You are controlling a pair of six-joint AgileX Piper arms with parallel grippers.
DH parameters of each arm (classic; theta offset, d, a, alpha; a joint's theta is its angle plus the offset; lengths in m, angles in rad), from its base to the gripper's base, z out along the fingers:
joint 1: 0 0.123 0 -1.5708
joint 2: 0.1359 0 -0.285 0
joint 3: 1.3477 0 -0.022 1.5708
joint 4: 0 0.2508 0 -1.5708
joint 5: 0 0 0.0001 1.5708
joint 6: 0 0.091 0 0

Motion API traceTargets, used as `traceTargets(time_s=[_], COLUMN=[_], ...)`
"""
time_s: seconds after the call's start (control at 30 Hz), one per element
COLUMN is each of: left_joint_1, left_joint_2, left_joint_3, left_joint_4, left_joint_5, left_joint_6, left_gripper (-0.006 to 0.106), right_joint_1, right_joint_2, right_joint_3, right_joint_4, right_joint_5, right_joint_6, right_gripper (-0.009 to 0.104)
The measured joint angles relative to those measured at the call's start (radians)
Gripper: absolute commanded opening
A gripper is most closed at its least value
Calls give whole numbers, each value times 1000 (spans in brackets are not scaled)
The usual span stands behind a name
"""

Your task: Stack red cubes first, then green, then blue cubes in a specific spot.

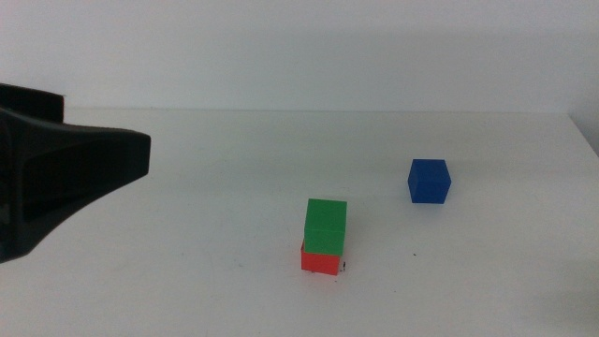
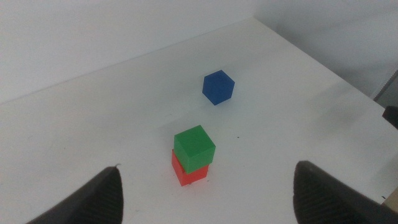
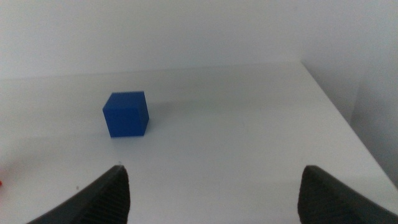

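Observation:
The green cube [image 1: 326, 223] sits on the red cube [image 1: 320, 259] in the middle of the white table, turned slightly off square. A tiny black mark of the spot [image 1: 343, 267] shows at the red cube's lower right corner; the rest of the spot is hidden under it. The blue cube [image 1: 429, 181] stands alone, further back and to the right. My left gripper [image 1: 126, 154] hovers high at the left, open and empty, its view looking down on the stack [image 2: 194, 149]. My right gripper [image 3: 211, 171] is open and empty, facing the blue cube [image 3: 126, 114].
The table's right edge [image 1: 585, 140] runs well to the right of the blue cube, and its far edge meets a white wall. Another tiny black mark [image 1: 415, 255] lies on the tabletop right of the stack.

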Motion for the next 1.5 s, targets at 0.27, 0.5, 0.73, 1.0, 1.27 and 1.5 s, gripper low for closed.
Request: traceTargets(time_s=[0.27,0.5,0.73,1.0,1.27,1.5], left_joint_1=[0,0,0,0,0,0], left_joint_2=[-2,-4,-4,-4,-4,-4], left_joint_3=[2,2,2,2,2,2], left_joint_4=[4,6,6,8,12,14], left_joint_5=[-2,-3,-3,-3,-3,-3], left_joint_6=[0,0,0,0,0,0], left_gripper=[94,94,94,94,94,94], right_joint_1=[0,0,0,48,241,303], right_joint_2=[28,557,1015,1440,1825,2049], right_joint_3=[-55,-534,-845,-1123,-1500,-1636], right_joint_4=[104,160,229,310,20,-39], right_joint_5=[-196,200,412,446,616,653], right_joint_6=[65,43,14,-43,149,215], right_gripper=[93,93,93,93,93,93])
